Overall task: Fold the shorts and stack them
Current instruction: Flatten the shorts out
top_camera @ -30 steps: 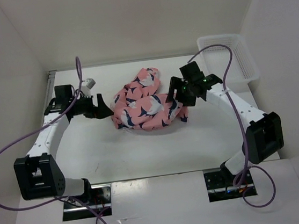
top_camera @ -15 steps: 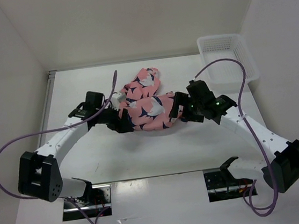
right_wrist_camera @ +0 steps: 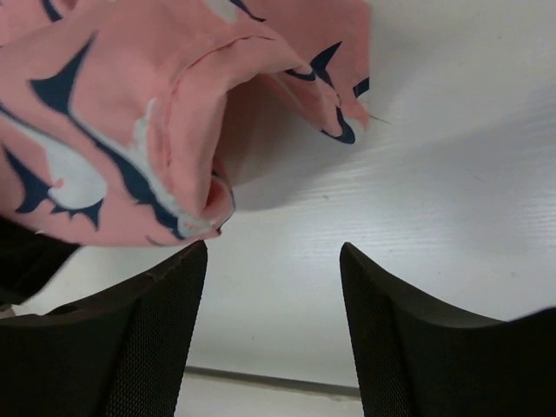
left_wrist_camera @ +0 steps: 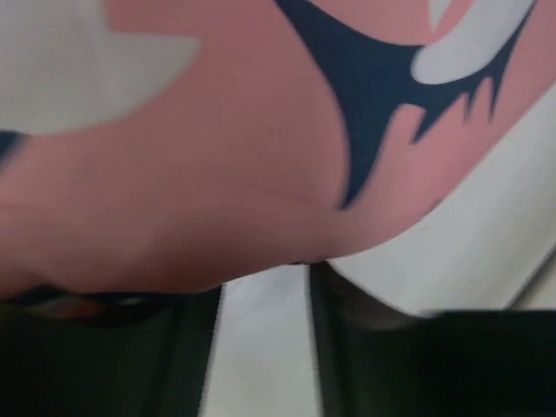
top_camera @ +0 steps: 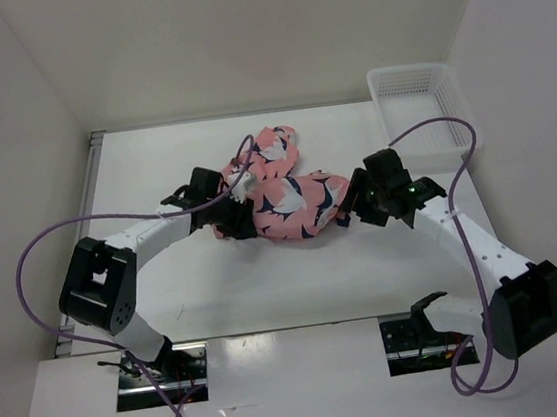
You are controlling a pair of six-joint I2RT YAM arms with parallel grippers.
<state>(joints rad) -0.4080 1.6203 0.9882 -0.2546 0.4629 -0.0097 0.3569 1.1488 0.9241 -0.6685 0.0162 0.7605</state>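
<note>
From the overhead view I have the shorts (top_camera: 287, 195) bunched in a crumpled heap near the middle of the white table (top_camera: 267, 280), unfolded, with one lobe of cloth poking out toward the far edge. The white mesh basket (top_camera: 410, 69) sits in the far right corner, well apart from the heap. My left gripper (top_camera: 242, 216) is down at the heap's left edge, touching the cloth, and my right gripper (top_camera: 344, 209) is raised above its right edge, so the heap lies between the two. On the left wrist camera the picture is blurred: the shorts (left_wrist_camera: 217, 174) fill the upper part of the view and drape right down to the tips of the left gripper (left_wrist_camera: 263, 278). Its dark fingers (left_wrist_camera: 104, 356) show a narrow strip of table between them, but I cannot tell whether they have pinched any cloth. The right wrist camera is sharp: the right gripper (right_wrist_camera: 271, 252) stands wide apart, its fingers (right_wrist_camera: 148, 330) well above bare table (right_wrist_camera: 417, 174). A rolled, hemmed edge of the shorts (right_wrist_camera: 113, 113) lies just ahead of the finger on the left of that view, and nothing sits between the jaws.
</note>
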